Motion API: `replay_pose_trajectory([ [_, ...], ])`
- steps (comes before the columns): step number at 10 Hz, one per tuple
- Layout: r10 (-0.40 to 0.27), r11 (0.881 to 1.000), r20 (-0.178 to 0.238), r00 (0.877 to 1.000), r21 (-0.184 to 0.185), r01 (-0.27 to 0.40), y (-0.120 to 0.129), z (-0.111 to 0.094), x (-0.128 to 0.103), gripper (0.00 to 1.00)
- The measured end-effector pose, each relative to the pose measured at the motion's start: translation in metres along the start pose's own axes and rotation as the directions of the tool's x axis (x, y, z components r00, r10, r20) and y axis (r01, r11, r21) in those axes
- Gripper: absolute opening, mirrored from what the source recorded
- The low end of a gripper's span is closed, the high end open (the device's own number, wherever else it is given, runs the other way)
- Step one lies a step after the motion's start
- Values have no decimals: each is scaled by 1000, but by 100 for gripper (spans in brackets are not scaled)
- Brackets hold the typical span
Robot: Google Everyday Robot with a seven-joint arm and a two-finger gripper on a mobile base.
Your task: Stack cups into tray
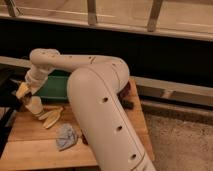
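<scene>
**Tool (23, 92) poised over cup (34, 105) left of the tray (56, 88)**
The tool hangs off the tray's left end, just above an upright pale cup that seems to stand on the worktop (25, 147), a position that would suit lifting the cup across into the green tray. Whether the tool is apart or clamped on the cup cannot be told. In front of the tray lie yellowish scraps (50, 117) and a crumpled grey cloth (66, 136); the arm (97, 97) hides the tray's right part.

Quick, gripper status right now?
Gripper: close above the white cup, left of the green tray; open or closed cannot be told.
</scene>
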Motion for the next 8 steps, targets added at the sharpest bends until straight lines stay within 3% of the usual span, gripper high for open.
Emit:
replay_pose_trajectory([
  [2, 20, 1000, -27, 999, -4, -20, -9, 16, 8, 0],
  [6, 57, 998, -40, 998, 12, -57, -21, 13, 14, 0],
  [8, 69, 998, -41, 997, 17, -68, -25, 11, 17, 13],
])
